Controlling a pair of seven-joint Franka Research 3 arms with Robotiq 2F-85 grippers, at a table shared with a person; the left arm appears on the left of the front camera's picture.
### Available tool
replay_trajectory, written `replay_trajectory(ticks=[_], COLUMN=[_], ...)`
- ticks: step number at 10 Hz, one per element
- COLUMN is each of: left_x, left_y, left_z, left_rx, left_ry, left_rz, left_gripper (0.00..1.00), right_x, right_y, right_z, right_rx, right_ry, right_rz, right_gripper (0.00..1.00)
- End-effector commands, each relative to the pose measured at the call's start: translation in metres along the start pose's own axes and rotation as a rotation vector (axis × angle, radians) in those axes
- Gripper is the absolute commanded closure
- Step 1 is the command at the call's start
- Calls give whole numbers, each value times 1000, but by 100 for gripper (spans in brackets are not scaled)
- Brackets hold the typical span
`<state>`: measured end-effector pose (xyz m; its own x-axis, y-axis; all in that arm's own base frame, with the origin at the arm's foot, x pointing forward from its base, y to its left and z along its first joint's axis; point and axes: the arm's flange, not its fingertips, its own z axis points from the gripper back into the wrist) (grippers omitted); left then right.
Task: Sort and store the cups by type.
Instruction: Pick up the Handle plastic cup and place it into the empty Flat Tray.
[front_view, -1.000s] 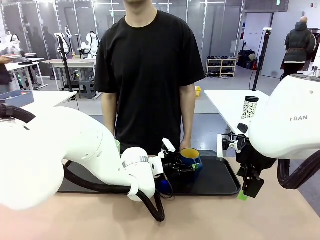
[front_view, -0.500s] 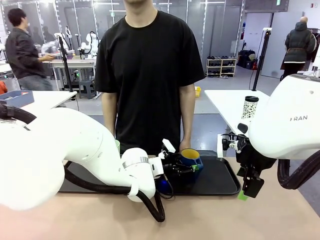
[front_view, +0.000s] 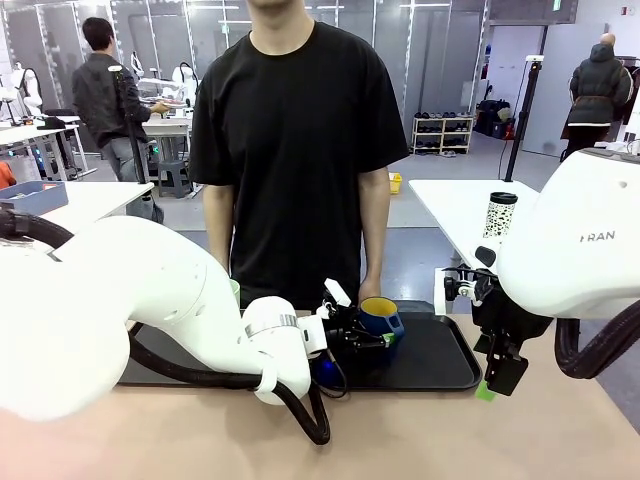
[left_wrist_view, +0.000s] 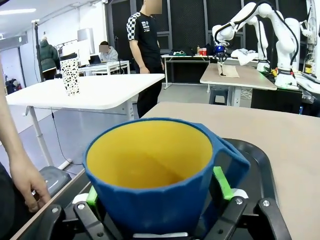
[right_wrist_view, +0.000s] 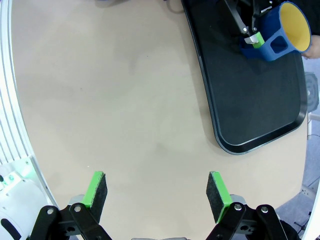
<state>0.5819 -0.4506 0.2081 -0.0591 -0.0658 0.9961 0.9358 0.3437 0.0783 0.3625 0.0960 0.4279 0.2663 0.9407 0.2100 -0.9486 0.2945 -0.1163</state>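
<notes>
Right now I see the dark blue mug, faceted outside, yellow inside, handle to one side, standing on the black tray at the tabletop's far edge. My left gripper has its jaws spread wide around the mug, released. My right gripper hangs open over bare tabletop beside the tray.

One dark blue handled mug with a yellow inside stands on the one black plastic tray, toward its far edge. One pale green plastic tumbler peeks out behind the left arm, mostly hidden. One white, black-speckled travel cup with a black lid stands on a separate white table. Two claws: the left claw and the right claw, each with two green-padded fingers. One person's hand rests by the tray's far edge.
</notes>
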Motion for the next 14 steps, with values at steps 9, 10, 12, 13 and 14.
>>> replay_trajectory(ticks=[9,10,12,13,14], left_x=[-7,-7,-6,-6,-7], left_y=[-35,-37,-43,-46,-48], left_z=[44,47,60,68,78], left_rx=[46,50,49,49,60], left_ry=[19,23,36,53,74], left_rz=[-39,-39,-43,-47,-48], left_gripper=[0,0,0,0,0], right_x=[-1,-1,-1,-1,-1], right_y=[5,5,5,5,5], right_z=[-6,-6,-6,-6,-6], right_rx=[-15,-15,-15,-15,-15], right_ry=[4,4,4,4,4], right_rz=[-21,-21,-21,-21,-21], right_gripper=[0,0,0,0,0])
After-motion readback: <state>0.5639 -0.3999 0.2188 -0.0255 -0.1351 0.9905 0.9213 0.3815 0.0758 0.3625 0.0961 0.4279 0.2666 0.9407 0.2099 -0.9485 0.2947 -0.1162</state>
